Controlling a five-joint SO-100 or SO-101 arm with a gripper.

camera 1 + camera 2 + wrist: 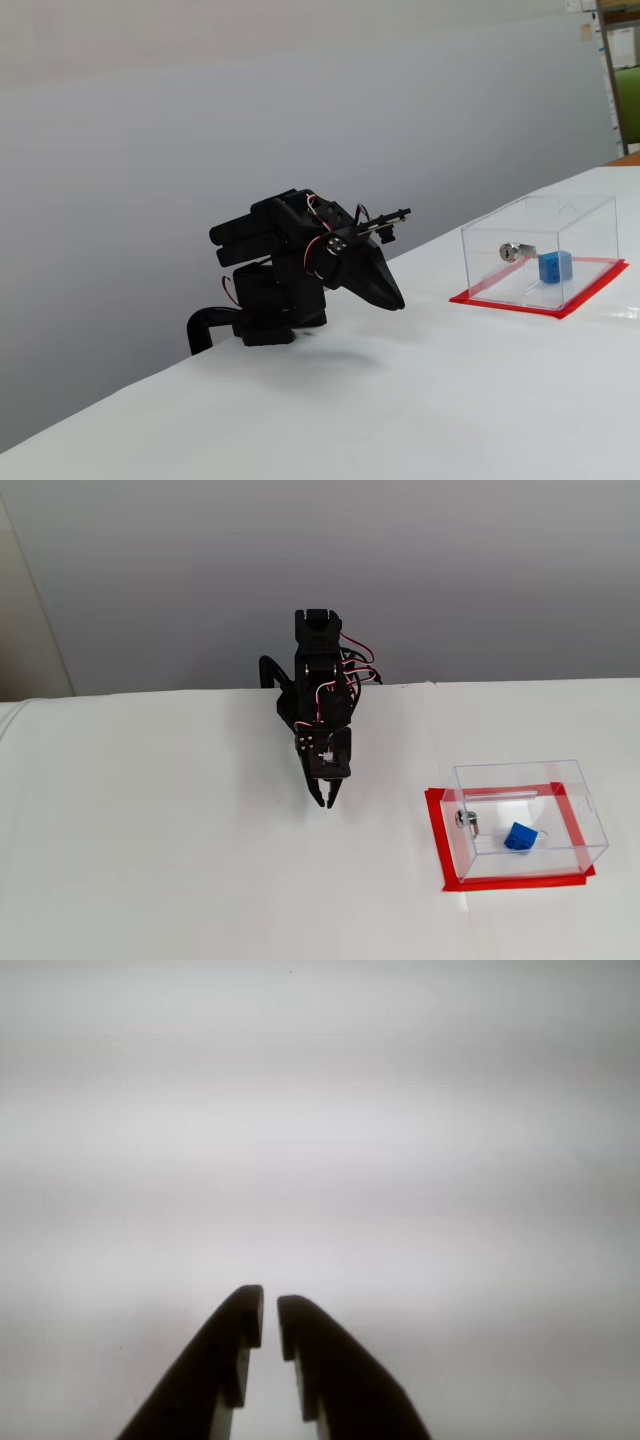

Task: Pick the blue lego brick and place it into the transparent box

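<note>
White table (150,860) carries everything. Black arm (285,270) sits folded low near the table's back edge, tips pointing down at the surface. Transparent box (527,820) on its red base sheet (437,840) stands well apart, to the arm's right in both fixed views. Gripper (270,1320): fingers nearly together, narrow gap, nothing held. Blue lego brick (519,837) lies inside the box, near the silver knob (464,819).
</note>
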